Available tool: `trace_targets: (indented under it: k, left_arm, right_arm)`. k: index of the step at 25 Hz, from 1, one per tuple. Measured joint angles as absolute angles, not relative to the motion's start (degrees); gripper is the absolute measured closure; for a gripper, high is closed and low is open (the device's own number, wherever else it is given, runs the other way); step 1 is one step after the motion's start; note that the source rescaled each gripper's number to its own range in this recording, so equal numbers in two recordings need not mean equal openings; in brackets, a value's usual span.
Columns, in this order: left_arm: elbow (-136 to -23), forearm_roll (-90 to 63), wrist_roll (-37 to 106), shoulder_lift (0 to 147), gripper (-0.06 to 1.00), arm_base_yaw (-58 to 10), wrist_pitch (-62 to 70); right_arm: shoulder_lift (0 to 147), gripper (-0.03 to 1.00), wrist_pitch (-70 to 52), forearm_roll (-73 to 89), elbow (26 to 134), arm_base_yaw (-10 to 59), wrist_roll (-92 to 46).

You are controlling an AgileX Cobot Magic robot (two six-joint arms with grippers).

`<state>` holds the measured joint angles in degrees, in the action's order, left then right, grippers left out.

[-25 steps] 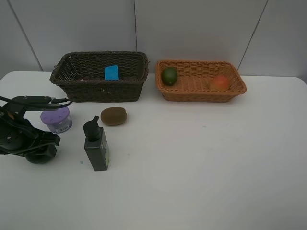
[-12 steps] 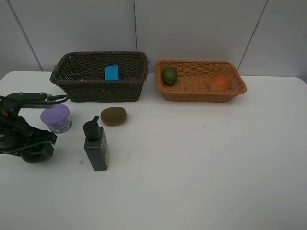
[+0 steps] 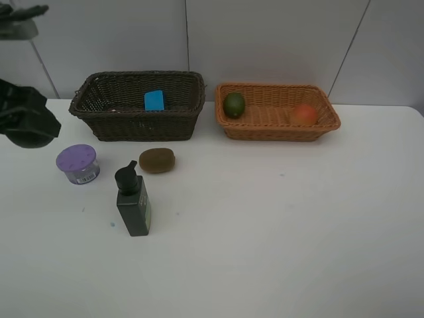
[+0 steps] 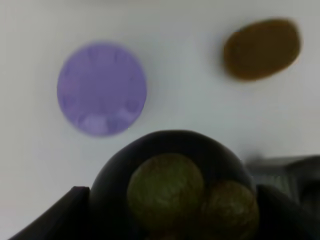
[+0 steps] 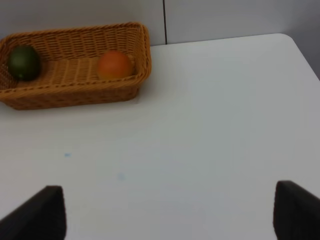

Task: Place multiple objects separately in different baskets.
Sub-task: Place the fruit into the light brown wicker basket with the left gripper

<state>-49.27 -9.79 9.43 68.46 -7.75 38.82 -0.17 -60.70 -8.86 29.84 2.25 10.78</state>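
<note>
Over white table [image 3: 278, 238], we should carry the mangosteen [image 4: 167, 167] our left claw [image 4: 175, 215] grips to the upper-right orange basket [image 3: 278, 131]; right claw [image 5: 170, 215] gapes empty.

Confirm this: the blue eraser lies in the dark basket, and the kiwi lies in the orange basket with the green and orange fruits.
Not the kiwi: it lies on the table in front of the dark basket, as the exterior high view shows. The rest holds.

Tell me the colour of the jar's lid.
Pale purple. The jar lid shows best in the exterior high view.
</note>
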Motion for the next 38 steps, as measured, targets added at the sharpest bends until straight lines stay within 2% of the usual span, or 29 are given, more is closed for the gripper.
trace_targets:
  k: [6, 13, 25, 31, 38]
  left_arm:
    - [-62.38, -9.98, 14.99, 74.91, 0.26, -14.60, 31.28]
    - [-77.40, -8.86, 19.93, 94.34, 0.26, -21.14, 21.36]
    - [-106.88, -9.48, 25.52, 124.67, 0.26, -29.70, 12.47]
    - [-113.50, -14.14, 25.52, 133.76, 0.26, -31.61, 7.40]
    - [-114.22, -20.59, 25.52, 139.68, 0.26, -33.67, 6.17]
  right_arm:
    - [-0.17, -0.03, -60.70, -8.86, 29.84, 2.25, 10.78]
    - [-0.17, -0.03, -60.70, -8.86, 29.84, 2.25, 10.78]
    - [-0.17, -0.03, -60.70, -8.86, 29.84, 2.25, 10.78]
    - [-0.17, -0.03, -60.70, -8.86, 29.84, 2.25, 10.78]
    - [-0.17, -0.03, -60.70, -8.86, 29.84, 2.25, 10.78]
